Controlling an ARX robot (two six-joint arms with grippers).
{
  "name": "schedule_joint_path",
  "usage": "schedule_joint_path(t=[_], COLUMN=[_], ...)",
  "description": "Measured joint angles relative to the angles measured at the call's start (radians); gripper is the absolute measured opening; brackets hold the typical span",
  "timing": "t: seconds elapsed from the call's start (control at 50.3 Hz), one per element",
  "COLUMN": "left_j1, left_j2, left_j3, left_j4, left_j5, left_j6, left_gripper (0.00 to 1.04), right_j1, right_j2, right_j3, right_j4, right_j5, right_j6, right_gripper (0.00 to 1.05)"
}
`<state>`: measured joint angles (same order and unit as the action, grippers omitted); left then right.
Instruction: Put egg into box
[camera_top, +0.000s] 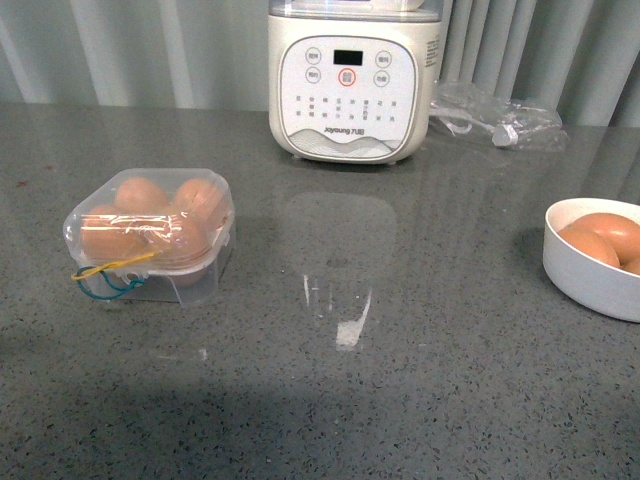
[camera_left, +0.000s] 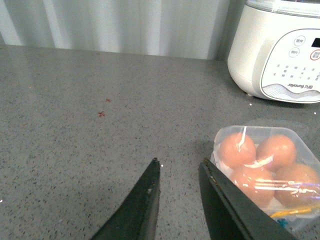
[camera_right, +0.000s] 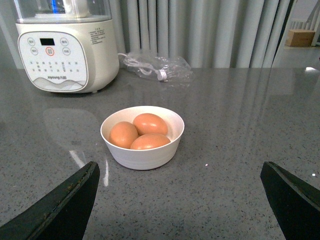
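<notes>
The box (camera_left: 267, 172), lid closed over four eggs, lies just beside the narrowly parted, empty left pincer (camera_left: 180, 167).

The clear box (camera_top: 150, 235) is closed, lid down, and filled with four orange-brown eggs, one being the egg (camera_top: 196, 197).

A grey speckled countertop (camera_top: 420, 400) is occupied by the box (camera_top: 150, 235), a white bowl (camera_top: 590, 275), an appliance (camera_top: 350, 85) and a bagged cord (camera_top: 500, 120).
</notes>
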<state>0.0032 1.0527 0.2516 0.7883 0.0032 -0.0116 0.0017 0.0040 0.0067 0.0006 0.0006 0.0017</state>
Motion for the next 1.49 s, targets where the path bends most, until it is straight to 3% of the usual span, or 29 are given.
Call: schedule_joint_path(t=[0.099, 0.119, 0.537, 0.596, 1.491], left_j1=[-0.001, -0.001, -0.002, -0.002, -0.002], left_j2=[-0.077, -0.089, -0.382, -0.392, -0.788], left_j3=[-0.057, -0.065, -0.197, -0.223, -0.224], left_j4=[-0.009, -0.012, -0.18, -0.149, -0.519], left_j5=[-0.002, -0.002, -0.003, -0.003, -0.004], left_j6=[0.003, 0.001, 0.006, 0.007, 0.007], left_gripper=[0.04, 0.04, 0.04, 0.04, 0.04], right_j1=[0.0, 0.0, 0.0, 0.0, 0.0], right_j2=[0.0, 0.0, 0.0, 0.0, 0.0], right_j3=[0.0, 0.0, 0.0, 0.0, 0.0], right_j4=[0.0, 0.0, 0.0, 0.0, 0.0], right_j5=[0.001, 0.001, 0.001, 0.001, 0.0], right_j6=[0.0, 0.0, 0.0, 0.0, 0.0], right_gripper=[0.98, 0.98, 0.98, 0.98, 0.98])
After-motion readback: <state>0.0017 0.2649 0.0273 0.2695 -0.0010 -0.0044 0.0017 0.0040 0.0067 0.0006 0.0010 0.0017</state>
